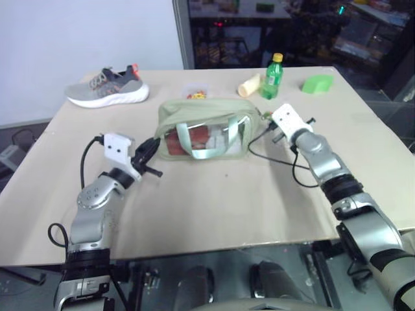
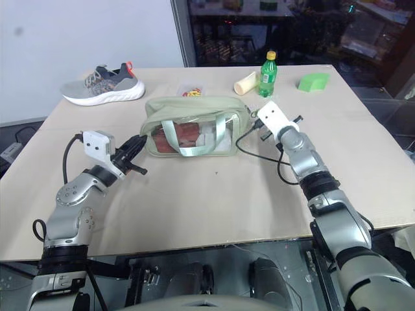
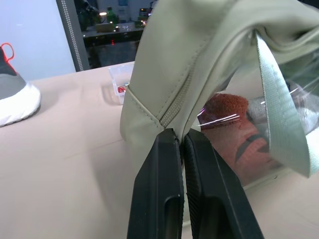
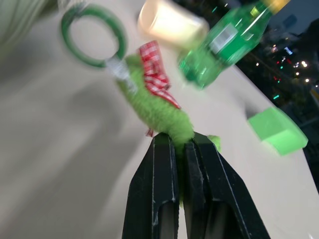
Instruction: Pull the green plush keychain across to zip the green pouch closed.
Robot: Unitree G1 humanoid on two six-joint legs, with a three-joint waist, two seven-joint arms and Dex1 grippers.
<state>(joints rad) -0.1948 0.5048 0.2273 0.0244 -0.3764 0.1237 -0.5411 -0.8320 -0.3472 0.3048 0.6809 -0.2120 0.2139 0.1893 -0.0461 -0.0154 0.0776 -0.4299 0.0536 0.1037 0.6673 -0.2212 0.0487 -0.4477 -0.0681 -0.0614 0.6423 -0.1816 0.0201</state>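
The green pouch stands mid-table, pale sage with clear side panels and strap handles. My left gripper is shut on the fabric at the pouch's left end, right where the zipper ends. At the pouch's right end, my right gripper is shut on the green plush keychain. The keychain is fuzzy lime green with a red checked bow, and hangs by a short link from a green ring. In the left eye view the right gripper sits just beside the pouch's right end.
A grey sneaker lies at the back left. A small clear box, a beige roll, a green bottle and a green wedge block stand behind the pouch. A black cable trails beside my right arm.
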